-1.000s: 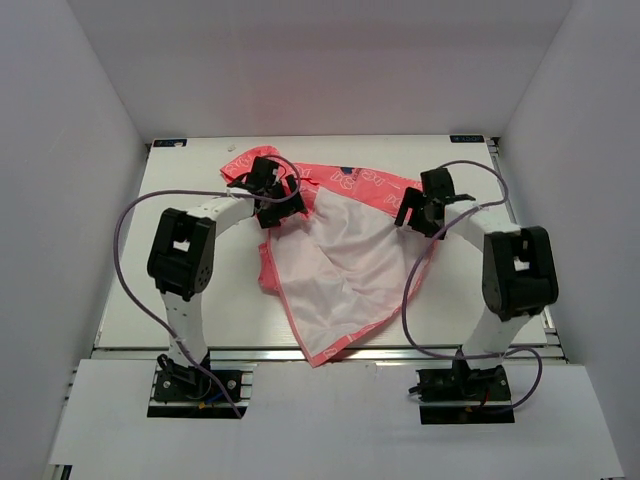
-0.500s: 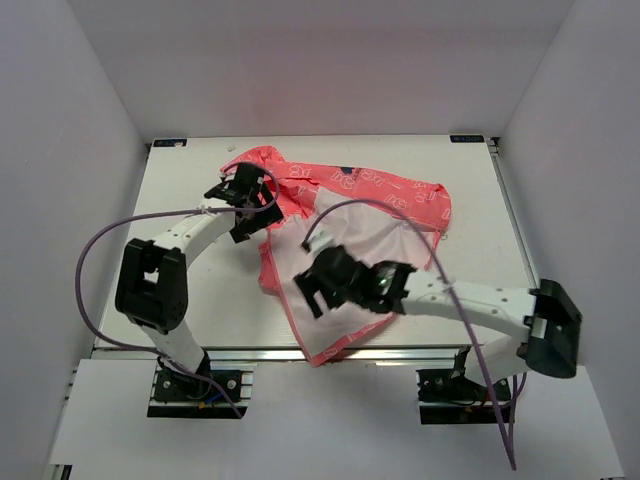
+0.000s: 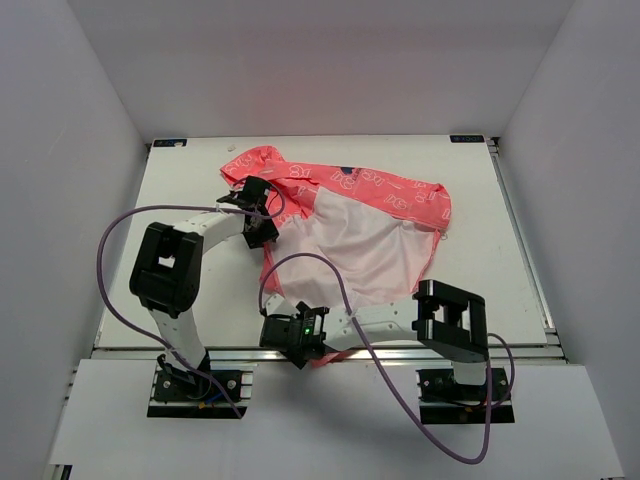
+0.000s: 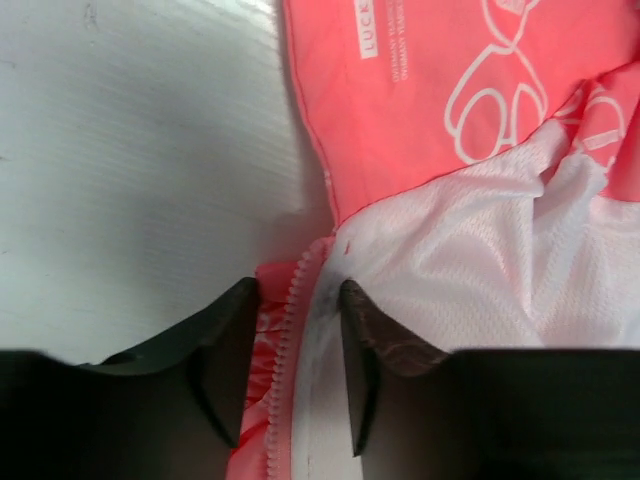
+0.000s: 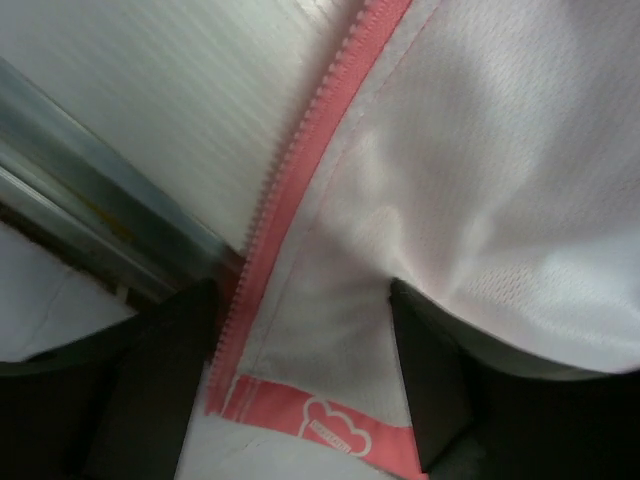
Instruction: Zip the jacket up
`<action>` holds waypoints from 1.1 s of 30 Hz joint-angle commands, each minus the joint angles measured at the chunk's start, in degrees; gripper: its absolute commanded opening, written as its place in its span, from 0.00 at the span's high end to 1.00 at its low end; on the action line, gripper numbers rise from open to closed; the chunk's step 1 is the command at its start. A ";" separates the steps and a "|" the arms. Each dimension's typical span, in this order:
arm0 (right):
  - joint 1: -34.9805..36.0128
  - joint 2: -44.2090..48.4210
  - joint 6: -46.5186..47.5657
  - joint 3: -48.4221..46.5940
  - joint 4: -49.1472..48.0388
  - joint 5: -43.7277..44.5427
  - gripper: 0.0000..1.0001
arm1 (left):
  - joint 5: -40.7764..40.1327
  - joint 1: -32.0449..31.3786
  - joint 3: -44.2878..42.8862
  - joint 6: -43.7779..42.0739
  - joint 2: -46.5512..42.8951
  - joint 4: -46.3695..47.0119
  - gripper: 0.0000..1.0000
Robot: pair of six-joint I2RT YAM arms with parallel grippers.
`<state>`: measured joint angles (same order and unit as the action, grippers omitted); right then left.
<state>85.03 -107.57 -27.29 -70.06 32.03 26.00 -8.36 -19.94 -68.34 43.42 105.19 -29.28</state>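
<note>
Jaws of the left gripper (image 4: 295,375) stand apart at the bottom of the left wrist view, and the pink zipper edge (image 4: 285,330) of the jacket (image 4: 430,110) runs up between them, with white mesh lining (image 4: 470,270) spreading to the right and bare table (image 4: 140,150) to the left. In the top view this gripper sits at the upper left of the garment, just below the bunched pink hood (image 3: 262,168).

Jaws of the right gripper (image 5: 290,390) are also apart, straddling the hem corner (image 5: 320,425) at the bottom of the right wrist view; the zipper teeth climb from there toward the top centre, beside a metal rail (image 5: 80,200) at the left. From above, that gripper lies low at the bottom centre of the frame, at the table's near edge.

The jacket lies opened flat across the middle of the table, lining upward, with a pink printed band along its upper and right sides. Purple cables (image 3: 120,225) loop from both arms
</note>
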 commanded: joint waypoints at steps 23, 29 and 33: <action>-32.94 29.32 7.68 4.76 -2.23 -19.13 1.00 | -12.12 -2.02 -21.29 -0.97 0.45 -11.15 1.00; -57.63 29.35 11.91 3.79 -3.72 -22.91 1.00 | -14.05 -6.42 -46.76 -2.29 17.22 -16.68 1.00; -70.43 22.25 12.87 2.31 -6.63 -28.37 1.00 | -10.20 -6.51 -61.98 -2.81 28.48 -17.75 0.98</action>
<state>20.82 -81.30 -17.06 -66.32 27.16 2.76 -19.99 -26.55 -124.51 41.56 129.05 -43.53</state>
